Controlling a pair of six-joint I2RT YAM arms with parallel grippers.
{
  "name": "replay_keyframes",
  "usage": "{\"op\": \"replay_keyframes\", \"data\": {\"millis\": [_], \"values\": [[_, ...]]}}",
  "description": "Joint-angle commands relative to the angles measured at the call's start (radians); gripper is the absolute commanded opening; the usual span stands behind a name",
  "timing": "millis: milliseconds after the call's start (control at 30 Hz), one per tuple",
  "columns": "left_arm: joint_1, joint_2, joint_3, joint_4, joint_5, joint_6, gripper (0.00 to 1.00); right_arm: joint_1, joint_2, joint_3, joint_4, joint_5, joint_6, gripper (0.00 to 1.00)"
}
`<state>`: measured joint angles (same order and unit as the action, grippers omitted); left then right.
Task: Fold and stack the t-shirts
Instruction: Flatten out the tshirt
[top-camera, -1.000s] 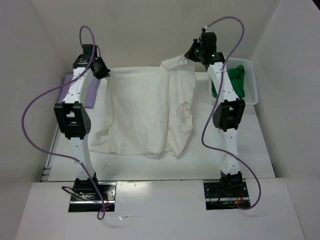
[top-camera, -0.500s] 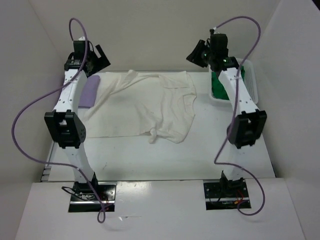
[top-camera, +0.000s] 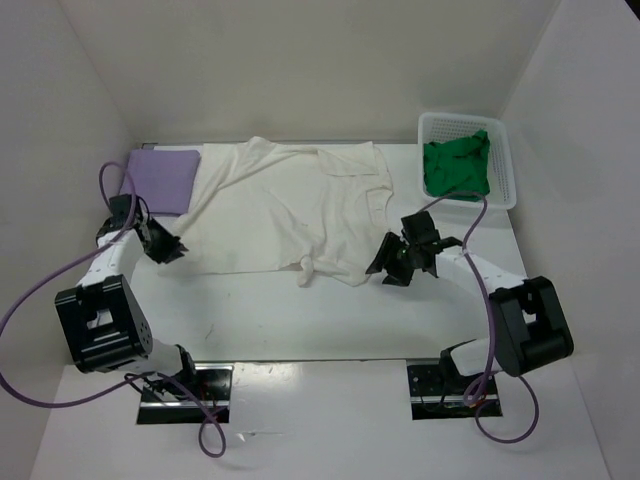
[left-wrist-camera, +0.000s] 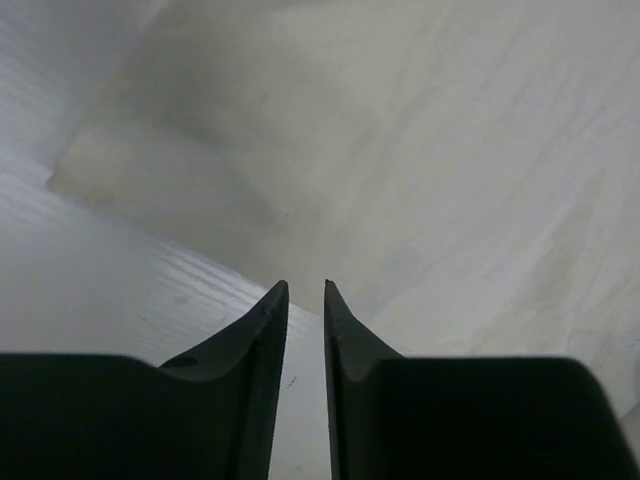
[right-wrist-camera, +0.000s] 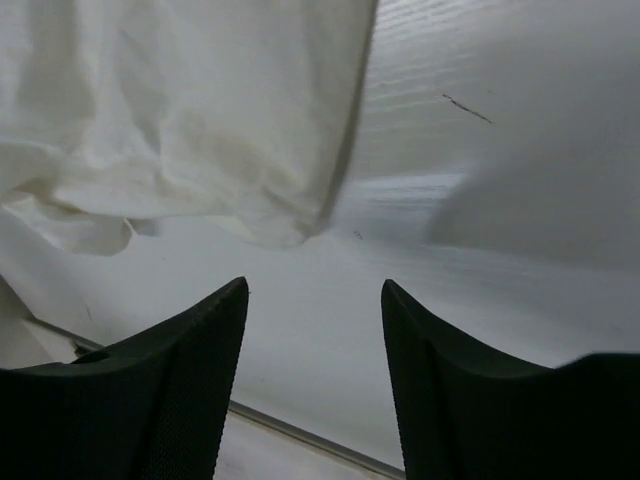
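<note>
An off-white t-shirt (top-camera: 290, 215) lies spread out on the middle of the table, with a small twisted knot at its near hem. The lavender t-shirt (top-camera: 165, 178) sits folded at the back left. A green t-shirt (top-camera: 455, 168) is bunched in the basket. My left gripper (top-camera: 172, 250) is low at the off-white shirt's left edge (left-wrist-camera: 400, 150), its jaws a narrow gap apart (left-wrist-camera: 305, 285) with only bare table between them. My right gripper (top-camera: 385, 268) hovers low just off the shirt's near right corner (right-wrist-camera: 180, 110), wide open (right-wrist-camera: 315, 285) and empty.
A white mesh basket (top-camera: 505, 165) stands at the back right corner. White walls enclose the table on the left, back and right. Bare table (top-camera: 330, 320) lies between the shirt's hem and the arm bases, and purple cables loop off both arms.
Both arms came down from high at the back to low beside the shirt. They let go of the off-white shirt, which now lies flat. The left jaws opened, then narrowed.
</note>
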<state>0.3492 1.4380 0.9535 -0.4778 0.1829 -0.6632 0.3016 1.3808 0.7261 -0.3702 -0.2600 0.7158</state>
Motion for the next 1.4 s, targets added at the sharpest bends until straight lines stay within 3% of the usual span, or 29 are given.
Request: {"op": "replay_keyframes", "data": {"millis": [0,33,167,267,300,367,433,600,700,800,900,1000,1033,1133,1200,1300,1367], "values": [[0.092,-0.022,-0.085,0.022,0.056,-0.053,0.30,0.007,-0.006,-0.043,0.155,-0.004,0.076,0.64],[0.109,-0.022,-0.097,0.022,0.075,-0.062,0.41,0.007,0.009,-0.044,0.165,-0.004,0.076,0.65],[0.140,-0.022,-0.107,0.022,0.037,-0.062,0.55,0.007,0.114,-0.044,0.243,0.008,0.085,0.63],[0.189,-0.011,-0.157,0.033,0.036,-0.073,0.57,0.007,0.219,0.016,0.264,-0.002,0.085,0.48],[0.201,-0.011,-0.168,0.045,0.036,-0.073,0.57,0.007,0.236,0.030,0.264,-0.002,0.085,0.30],[0.221,-0.001,-0.179,0.057,0.047,-0.073,0.56,0.007,0.248,0.076,0.242,-0.002,0.076,0.12],[0.221,0.033,-0.179,0.073,0.047,-0.073,0.54,0.007,0.201,0.088,0.196,0.010,0.062,0.01],[0.244,0.128,-0.159,0.119,0.050,-0.073,0.43,0.007,-0.133,0.113,-0.079,0.007,0.008,0.00],[0.255,0.177,-0.139,0.142,0.065,-0.084,0.30,0.007,-0.224,0.154,-0.235,-0.051,-0.013,0.00],[0.255,0.200,-0.111,0.142,0.076,-0.073,0.20,0.007,-0.255,0.203,-0.266,-0.099,-0.024,0.00],[0.255,0.211,-0.090,0.142,0.076,-0.064,0.14,-0.079,-0.186,0.239,-0.186,-0.111,-0.056,0.00],[0.255,0.220,-0.090,0.142,0.095,-0.064,0.12,-0.218,-0.030,0.286,-0.023,-0.174,-0.065,0.00],[0.255,0.220,-0.090,0.151,0.095,-0.064,0.11,-0.219,0.103,0.327,-0.003,-0.188,-0.065,0.00],[0.255,0.220,-0.090,0.160,0.104,-0.055,0.09,-0.203,0.383,0.566,-0.001,-0.136,-0.085,0.00],[0.255,0.220,-0.081,0.160,0.104,-0.055,0.03,-0.193,0.475,0.727,-0.013,-0.125,-0.085,0.00],[0.255,0.211,-0.070,0.160,0.113,-0.065,0.02,-0.138,0.445,0.799,-0.065,-0.075,-0.107,0.00],[0.255,0.199,-0.070,0.169,0.122,-0.065,0.01,-0.092,0.306,0.744,-0.113,-0.059,-0.131,0.00]]}}
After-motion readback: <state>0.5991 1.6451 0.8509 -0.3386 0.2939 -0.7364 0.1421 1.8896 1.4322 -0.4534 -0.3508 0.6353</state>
